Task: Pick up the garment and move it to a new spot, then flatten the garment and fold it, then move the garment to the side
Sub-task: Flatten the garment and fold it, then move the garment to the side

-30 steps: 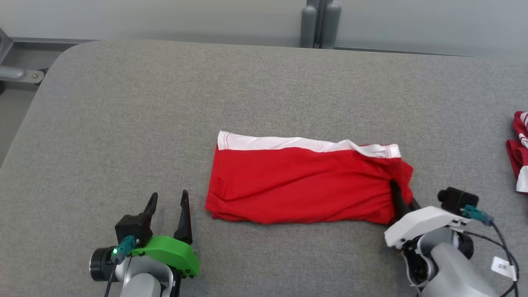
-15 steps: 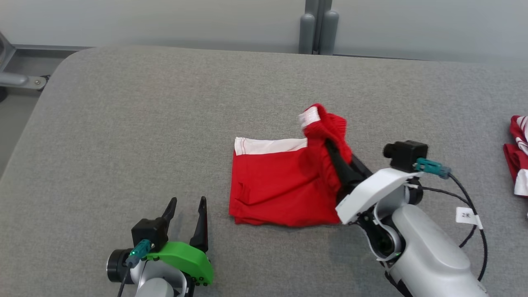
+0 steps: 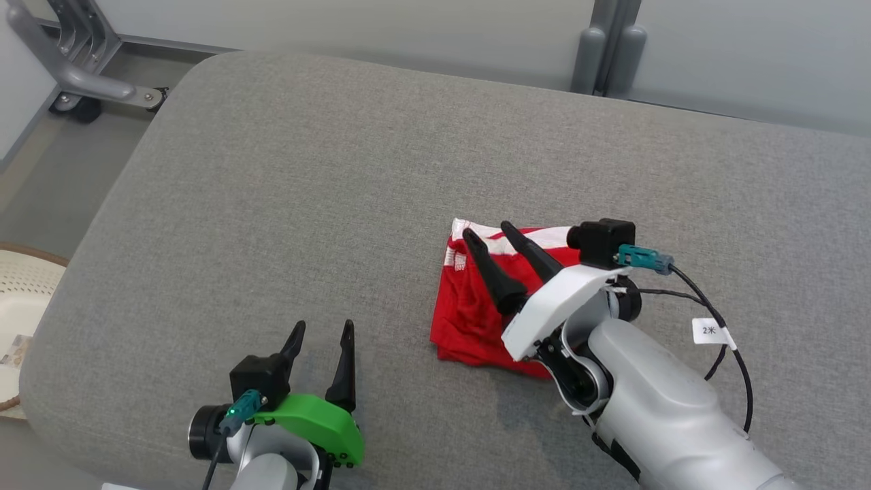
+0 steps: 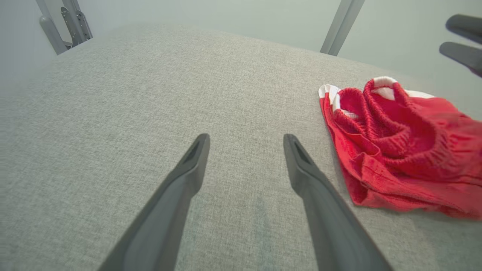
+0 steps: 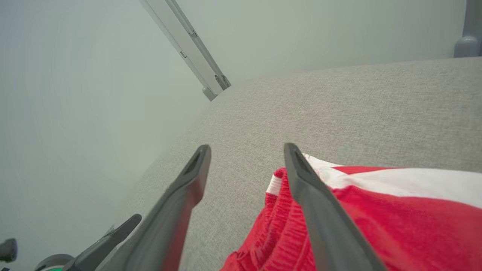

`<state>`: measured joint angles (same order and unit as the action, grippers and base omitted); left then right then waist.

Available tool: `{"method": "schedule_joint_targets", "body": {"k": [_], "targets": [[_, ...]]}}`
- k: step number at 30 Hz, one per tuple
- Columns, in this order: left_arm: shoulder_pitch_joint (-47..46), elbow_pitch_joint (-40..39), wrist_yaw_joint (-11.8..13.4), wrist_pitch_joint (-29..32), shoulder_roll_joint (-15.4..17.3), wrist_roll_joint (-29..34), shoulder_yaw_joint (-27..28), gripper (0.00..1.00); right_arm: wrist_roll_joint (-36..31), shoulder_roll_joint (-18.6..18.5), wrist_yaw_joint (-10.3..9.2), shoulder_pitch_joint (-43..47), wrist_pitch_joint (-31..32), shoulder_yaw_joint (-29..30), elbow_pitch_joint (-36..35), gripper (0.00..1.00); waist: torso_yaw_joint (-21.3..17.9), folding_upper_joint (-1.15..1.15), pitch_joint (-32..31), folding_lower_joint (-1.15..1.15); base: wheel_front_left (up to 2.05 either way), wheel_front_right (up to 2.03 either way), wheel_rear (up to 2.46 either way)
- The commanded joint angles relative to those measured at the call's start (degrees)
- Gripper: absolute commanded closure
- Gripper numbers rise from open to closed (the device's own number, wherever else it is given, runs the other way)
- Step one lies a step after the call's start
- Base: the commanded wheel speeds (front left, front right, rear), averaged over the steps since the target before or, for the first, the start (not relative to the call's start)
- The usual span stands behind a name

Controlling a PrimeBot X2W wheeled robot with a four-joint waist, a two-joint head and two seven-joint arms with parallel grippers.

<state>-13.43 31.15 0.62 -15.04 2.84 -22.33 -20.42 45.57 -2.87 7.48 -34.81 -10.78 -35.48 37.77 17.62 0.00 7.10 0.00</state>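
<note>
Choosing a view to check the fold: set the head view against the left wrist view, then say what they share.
Head view: a pale basket beside the table, the green housing on the left gripper, the right arm's cable tag. Left wrist view: the bunched, ribbed folds of the garment up close, not lying flat. Both: the red garment, the grey table and the open right gripper over it.

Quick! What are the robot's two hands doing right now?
Left gripper: open, holding nothing.
Right gripper: open above the folded red shorts, not gripping them.
</note>
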Motion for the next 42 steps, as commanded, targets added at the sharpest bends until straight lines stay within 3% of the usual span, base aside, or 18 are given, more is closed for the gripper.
{"method": "schedule_joint_targets", "body": {"k": [1, 12, 25, 26, 27, 28, 35, 42], "targets": [[0.41, -0.19, 0.53, -0.13, 0.15, -0.03, 0.80, 0.00, 2.47, -0.23, 0.00, -0.78, -1.85, -0.33, -0.38, 0.00, -0.53, 0.00, -0.20, 0.00, 0.00, 0.00, 0.00], [1.33, -1.67, 0.58, -0.13, 0.16, 0.15, 0.93, 0.00, 4.67, -5.83, 0.00, 4.81, -4.41, 7.04, 5.95, 0.00, -3.29, 0.00, -0.93, 0.00, 0.00, 0.00, 0.00], [0.31, -4.08, 0.54, -0.13, 0.16, -0.98, -0.04, 0.00, 7.39, -2.55, 0.00, 5.41, -2.65, 3.54, 13.81, 0.00, -0.14, 0.00, 0.25, 0.00, 0.00, 0.00, 0.00], [0.12, -4.47, 0.51, -0.13, 0.15, -0.76, -0.22, 0.00, 7.35, -2.17, 0.01, 5.15, -2.41, 2.77, 14.08, 0.10, -0.12, 0.00, 0.40, 0.00, 0.00, 0.00, 0.00], [-0.08, -4.77, 0.48, -0.13, 0.15, -0.67, -0.33, 0.00, 6.79, -2.08, 0.01, 4.61, -2.70, 2.18, 14.34, 0.62, -0.20, 0.00, 0.52, 0.00, 0.00, 0.00, 0.00], [-0.24, -4.99, 0.45, -0.12, 0.15, -0.30, -0.51, 0.00, 6.32, -2.16, 0.01, 4.19, -2.99, 1.72, 14.57, 1.00, -0.42, 0.00, 0.58, 0.00, 0.00, 0.00, 0.00], [0.49, -5.68, 0.84, -0.13, 0.16, 0.98, -0.09, 0.00, 2.46, -4.16, -0.04, 3.23, -4.48, 2.45, 15.95, 1.00, -6.09, 0.00, -1.03, 0.00, 0.00, 0.00, 0.00], [2.11, -6.31, 0.55, -0.13, 0.17, 2.14, 0.95, 0.00, -2.48, -5.10, -0.04, 6.52, -4.44, 7.55, 13.67, 1.00, -19.03, 0.00, -3.19, 0.00, 0.00, 0.00, 0.00]]}}
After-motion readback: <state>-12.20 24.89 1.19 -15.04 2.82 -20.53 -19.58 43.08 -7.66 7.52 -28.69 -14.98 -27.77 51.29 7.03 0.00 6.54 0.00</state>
